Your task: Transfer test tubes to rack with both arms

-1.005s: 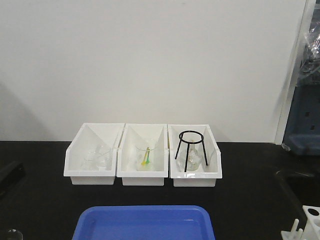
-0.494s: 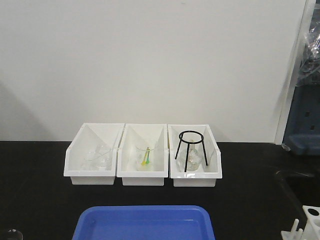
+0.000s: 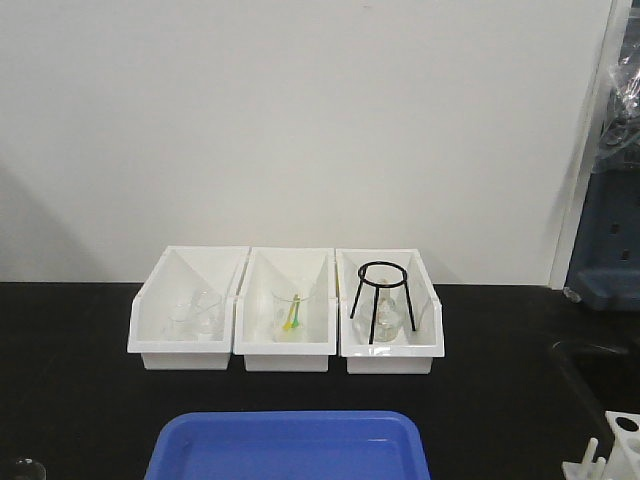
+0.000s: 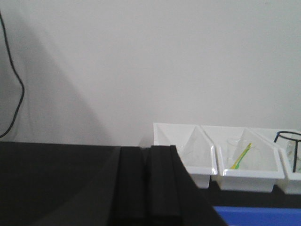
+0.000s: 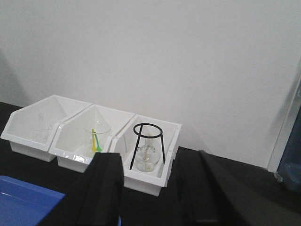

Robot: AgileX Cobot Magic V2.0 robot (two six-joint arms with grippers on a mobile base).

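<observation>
We see the left arm gone from the front view's left edge, where it showed a second ago; left gripper (image 4: pixel 149 183) fingers pressed together, right gripper (image 5: pixel 157 188) spread, both empty. The rack (image 3: pixel 612 448) sits bottom right; no tubes visible, so transfer is unstarted

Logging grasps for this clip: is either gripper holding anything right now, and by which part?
Nothing is held. The left gripper has its fingers pressed together with nothing between them; the right gripper stands open and empty.
</observation>
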